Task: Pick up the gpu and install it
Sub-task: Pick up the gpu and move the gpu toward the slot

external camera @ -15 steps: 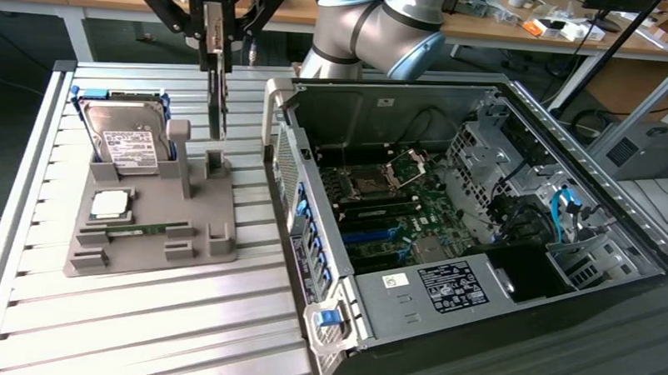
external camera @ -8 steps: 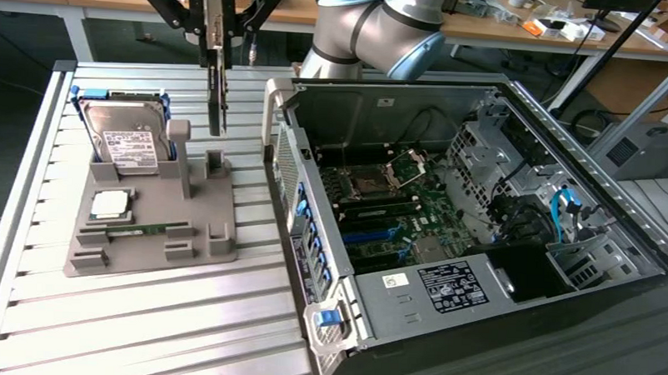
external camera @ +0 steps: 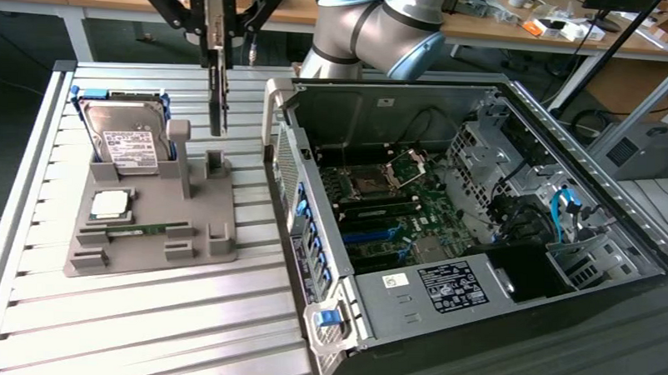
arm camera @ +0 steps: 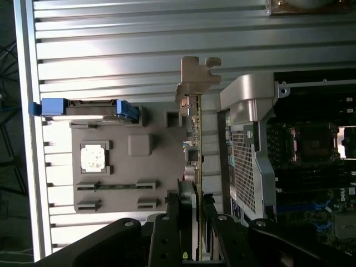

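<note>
Inside the claw (external camera: 218,40), the gpu (external camera: 218,100) hangs clamped.

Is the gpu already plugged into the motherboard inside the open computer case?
No, the gpu hangs upright in the gripper above the gray holder, outside the computer case.

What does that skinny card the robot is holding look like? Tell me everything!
The gpu is a thin, flat, dark card, hanging upright and seen edge-on. At one end it has a pale metal bracket with a hooked tip, and small parts dot its greenish edge. The gripper pinches it from both sides. It hangs above the gray holder, apparently not touching it, beside the open computer case.
</note>
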`<state>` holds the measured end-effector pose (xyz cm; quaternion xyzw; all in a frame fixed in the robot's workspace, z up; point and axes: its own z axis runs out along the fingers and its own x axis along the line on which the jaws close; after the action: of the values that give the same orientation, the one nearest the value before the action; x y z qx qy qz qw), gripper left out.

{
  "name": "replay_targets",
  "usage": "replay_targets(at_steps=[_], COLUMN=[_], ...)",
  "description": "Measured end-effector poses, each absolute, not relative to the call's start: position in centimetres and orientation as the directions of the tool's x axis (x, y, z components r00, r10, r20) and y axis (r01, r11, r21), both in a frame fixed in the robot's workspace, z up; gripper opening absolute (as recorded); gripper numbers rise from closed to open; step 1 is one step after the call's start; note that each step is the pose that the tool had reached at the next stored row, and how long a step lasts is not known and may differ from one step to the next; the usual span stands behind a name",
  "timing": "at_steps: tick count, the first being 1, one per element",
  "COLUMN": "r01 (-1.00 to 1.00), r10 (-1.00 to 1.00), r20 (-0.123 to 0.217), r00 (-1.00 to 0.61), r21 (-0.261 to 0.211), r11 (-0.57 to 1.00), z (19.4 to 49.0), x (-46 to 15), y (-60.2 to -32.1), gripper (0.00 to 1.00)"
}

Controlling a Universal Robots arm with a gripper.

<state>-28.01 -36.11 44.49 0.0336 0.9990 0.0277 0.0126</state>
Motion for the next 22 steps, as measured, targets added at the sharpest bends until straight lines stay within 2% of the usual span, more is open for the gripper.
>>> replay_targets(at_steps=[22], r01=[0.067], r10=[0.068], r20=[-0.024], r00=[-0.997], r21=[0.046], r11=[0.997], z=[44.48], x=[-26.99], y=[-36.11], gripper=[0.27])
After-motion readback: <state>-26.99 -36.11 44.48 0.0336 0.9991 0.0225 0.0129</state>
